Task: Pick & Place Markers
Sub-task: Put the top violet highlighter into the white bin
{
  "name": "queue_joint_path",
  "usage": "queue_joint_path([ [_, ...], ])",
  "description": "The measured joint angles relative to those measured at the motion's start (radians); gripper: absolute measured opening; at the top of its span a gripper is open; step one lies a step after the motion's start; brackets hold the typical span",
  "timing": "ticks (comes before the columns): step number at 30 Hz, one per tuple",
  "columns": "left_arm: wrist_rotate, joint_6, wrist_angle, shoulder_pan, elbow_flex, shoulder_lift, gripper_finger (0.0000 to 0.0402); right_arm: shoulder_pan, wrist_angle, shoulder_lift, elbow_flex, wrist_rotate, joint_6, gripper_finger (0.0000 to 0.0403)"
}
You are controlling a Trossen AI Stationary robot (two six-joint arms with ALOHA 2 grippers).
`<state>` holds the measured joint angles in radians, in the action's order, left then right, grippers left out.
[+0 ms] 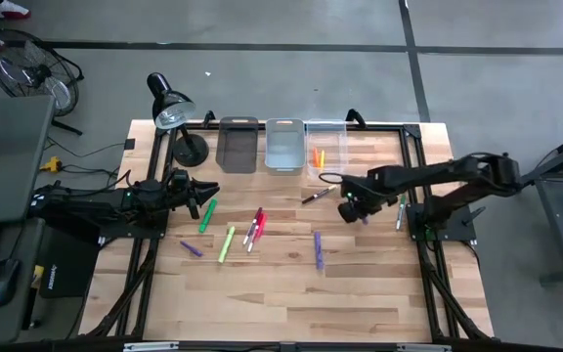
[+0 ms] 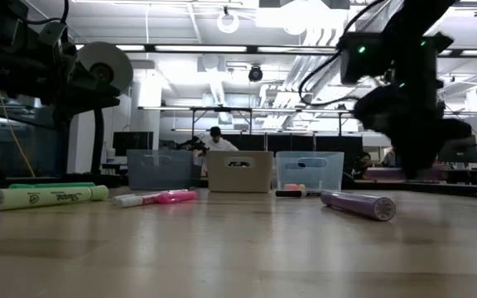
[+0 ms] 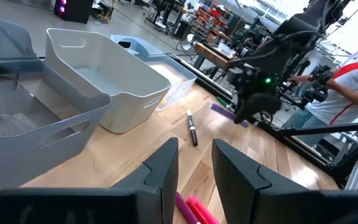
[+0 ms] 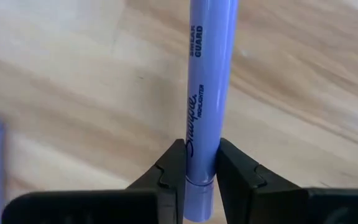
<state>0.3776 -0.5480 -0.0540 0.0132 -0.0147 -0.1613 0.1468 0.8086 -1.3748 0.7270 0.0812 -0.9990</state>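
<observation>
While right jaws (image 4: 199, 163) clench a purple marker (image 4: 207, 93), seen best from the wrist, left jaws (image 3: 194, 165) parted, empty, bins (image 1: 284, 145) beyond.

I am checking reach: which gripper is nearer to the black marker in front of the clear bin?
Right. The right gripper is just beside the black marker, shut on a purple marker. The left gripper is farther, across the table.

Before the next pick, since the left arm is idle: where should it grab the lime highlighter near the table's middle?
Grip the lime highlighter across its mid-barrel, coming straight down from above. It lies flat on the table, tilted slightly, with bare wood on both long sides for the fingers; the red and pink markers lie apart from it.
</observation>
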Motion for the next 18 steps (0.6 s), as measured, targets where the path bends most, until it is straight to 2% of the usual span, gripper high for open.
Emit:
queue_joint_path([
  [6,0.000,0.000,0.000,0.000,0.000,0.000,0.0097,-0.052,-0.001,0.131,0.001,-0.047,0.121,0.0061],
  [11,-0.001,0.000,0.000,0.000,0.000,0.000,0.0097,-0.074,-0.027,0.220,0.001,-0.134,0.225,0.0058],
  [18,-0.004,0.026,0.006,0.000,-0.009,0.000,0.0097,-0.079,-0.234,0.283,0.002,-0.250,0.483,0.0061],
])
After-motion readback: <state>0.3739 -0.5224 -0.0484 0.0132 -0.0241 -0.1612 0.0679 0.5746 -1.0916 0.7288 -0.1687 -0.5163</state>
